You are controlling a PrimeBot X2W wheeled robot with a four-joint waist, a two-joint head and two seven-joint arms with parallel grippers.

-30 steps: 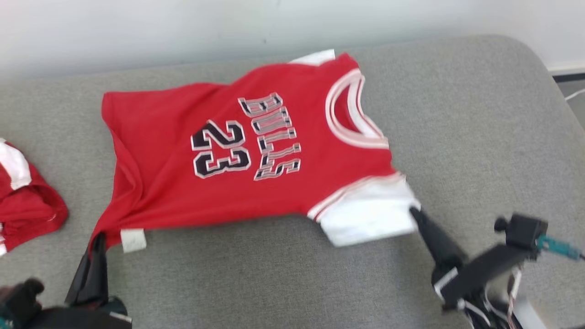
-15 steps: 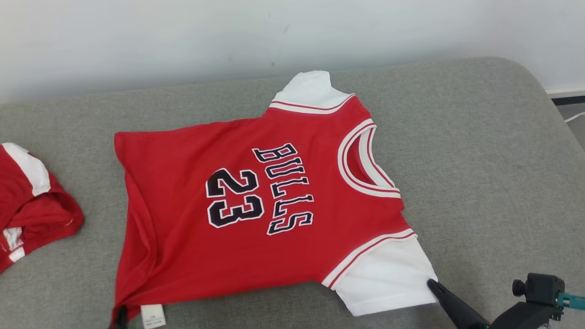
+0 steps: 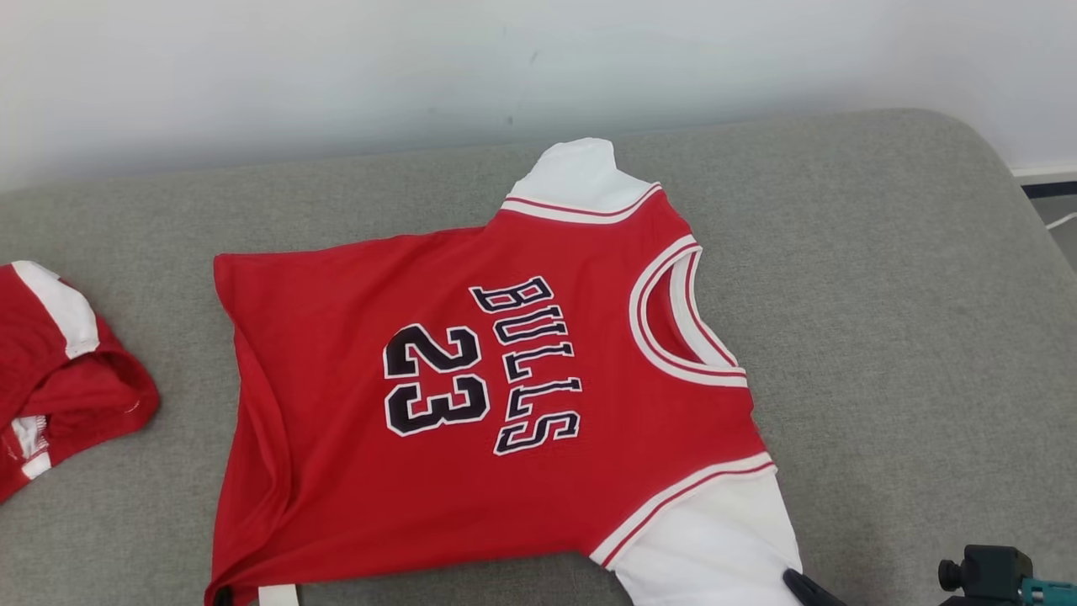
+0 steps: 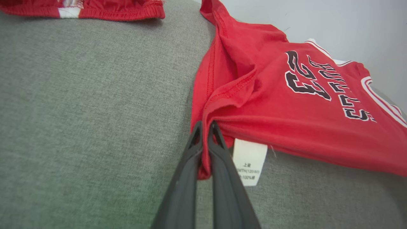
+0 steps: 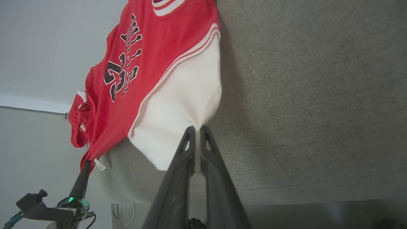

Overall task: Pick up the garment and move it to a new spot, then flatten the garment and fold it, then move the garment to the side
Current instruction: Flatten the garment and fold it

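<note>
At 7 o'clock the left pincer [image 4: 205,125] grips the hem corner of the red jersey [image 3: 336,438], beside its white label [image 4: 249,159]; at 5 o'clock the right pincer [image 5: 197,128] grips its white sleeve [image 5: 181,105]. The jersey lies spread on the grey cushion [image 3: 883,337], with a second red garment [image 3: 59,370] at 9 o'clock.

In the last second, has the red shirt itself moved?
Yes. The shirt has come toward the robot: its far hem corner, earlier well beyond the red shorts, now level with them.

Matt knit garment [image 3: 471,396], coarse-woven cushion [image 3: 883,320]
</note>
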